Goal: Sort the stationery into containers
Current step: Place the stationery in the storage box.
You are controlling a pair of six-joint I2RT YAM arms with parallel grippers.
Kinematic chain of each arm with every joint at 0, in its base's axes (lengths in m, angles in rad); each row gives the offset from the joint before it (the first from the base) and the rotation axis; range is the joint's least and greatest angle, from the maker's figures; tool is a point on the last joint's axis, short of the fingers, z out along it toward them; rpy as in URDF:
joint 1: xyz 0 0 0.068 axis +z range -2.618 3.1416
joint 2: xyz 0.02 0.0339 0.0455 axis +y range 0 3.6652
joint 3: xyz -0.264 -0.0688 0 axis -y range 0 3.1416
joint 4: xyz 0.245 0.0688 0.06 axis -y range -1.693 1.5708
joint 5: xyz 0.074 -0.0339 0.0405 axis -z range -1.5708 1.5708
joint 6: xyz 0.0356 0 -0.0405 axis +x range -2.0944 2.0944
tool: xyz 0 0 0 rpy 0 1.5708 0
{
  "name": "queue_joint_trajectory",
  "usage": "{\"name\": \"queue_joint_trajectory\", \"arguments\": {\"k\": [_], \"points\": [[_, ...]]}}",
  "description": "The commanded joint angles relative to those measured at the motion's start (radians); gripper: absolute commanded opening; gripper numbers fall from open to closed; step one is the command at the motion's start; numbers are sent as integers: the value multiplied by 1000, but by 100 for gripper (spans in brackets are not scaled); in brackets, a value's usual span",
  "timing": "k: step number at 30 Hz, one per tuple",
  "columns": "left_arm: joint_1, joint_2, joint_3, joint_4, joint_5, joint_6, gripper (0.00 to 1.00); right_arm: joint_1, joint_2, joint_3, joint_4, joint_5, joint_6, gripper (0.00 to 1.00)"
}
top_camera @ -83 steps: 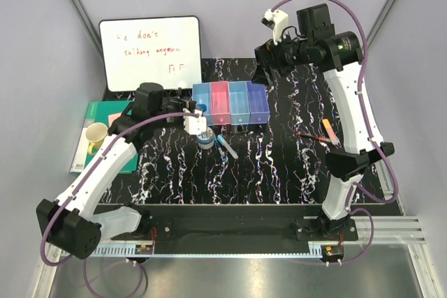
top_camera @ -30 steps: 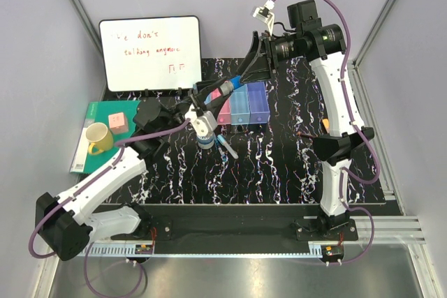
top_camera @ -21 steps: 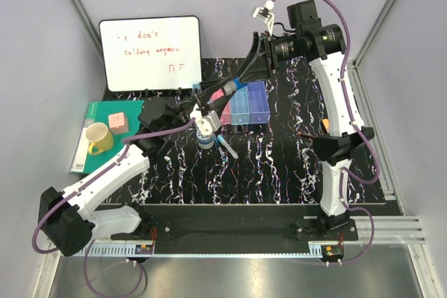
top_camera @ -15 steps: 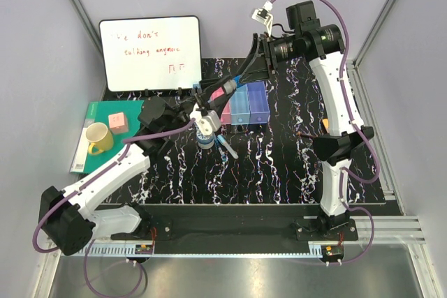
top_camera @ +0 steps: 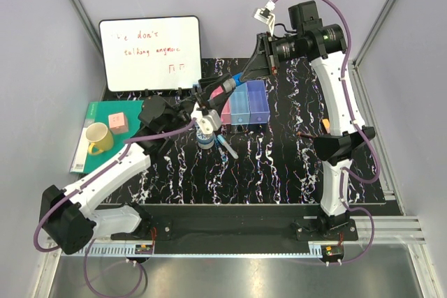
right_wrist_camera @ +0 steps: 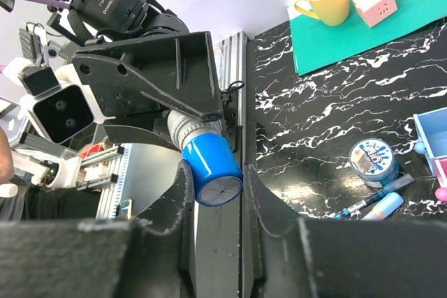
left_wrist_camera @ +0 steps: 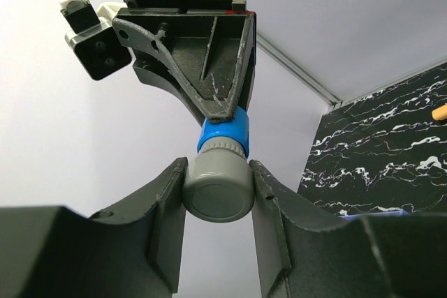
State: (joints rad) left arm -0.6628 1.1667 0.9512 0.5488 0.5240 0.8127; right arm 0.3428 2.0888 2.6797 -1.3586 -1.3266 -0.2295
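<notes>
Above the middle of the containers point(top_camera: 246, 119), the left arm point(top_camera: 105, 172) and right arm point(top_camera: 342, 102) meet in mid-air, so this reads to me as a hand-off.

The left gripper point(left_wrist_camera: 218, 188) is pinched on the grey body of the grey cylinder point(left_wrist_camera: 218, 197), one finger on each side. The right gripper point(right_wrist_camera: 213, 181) comes in from the far side and looks clamped on the blue cap point(right_wrist_camera: 209, 165), both fingers against it. So both have a hold, and the cylinder hangs over the containers, touching nothing else.

How I'd play it:
- Only one side should let go, and only once the other pinch is clearly solid.
- Don't let the arms pull apart while both are gripping. One has the cap and one has the body, so a tug could pop the cap off.
- The releasing jaws should spread straight out, then back away along the cylinder's axis, no twisting.
- Lower it down into a bin rather than dropping it from up there, and mind the rims.

Leftovers: the tape roll point(top_camera: 204, 137) sits just in front of the containers' left end, the pens point(top_camera: 227, 146) just in front of the containers beside it, and an orange pen point(top_camera: 326, 125) well off to the containers' right.
</notes>
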Motion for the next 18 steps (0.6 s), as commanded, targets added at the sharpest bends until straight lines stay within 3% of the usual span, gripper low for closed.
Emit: {"name": "queue_joint_trajectory", "arguments": {"k": [1, 4, 6, 8, 11, 12, 18], "points": [[-9, 5, 28, 88, 31, 39, 22, 9, -36, 5, -94, 40, -1, 13], [-9, 11, 26, 88, 28, 51, 24, 9, -41, 5, -93, 30, 1, 11], [-9, 17, 26, 88, 24, 55, 34, 9, -42, 3, -94, 30, 1, 10], [-9, 22, 26, 88, 21, 66, 55, 9, -44, 3, -93, 32, 1, 8], [-9, 27, 23, 89, 14, 74, 76, 9, -47, -3, -83, 46, 13, 0], [-11, 25, 23, 88, 7, 75, 99, 9, -47, -4, -82, 61, 16, 0], [-11, -47, -28, 45, -4, 86, 99, 7, -56, -12, -65, 137, 22, 0]]}}
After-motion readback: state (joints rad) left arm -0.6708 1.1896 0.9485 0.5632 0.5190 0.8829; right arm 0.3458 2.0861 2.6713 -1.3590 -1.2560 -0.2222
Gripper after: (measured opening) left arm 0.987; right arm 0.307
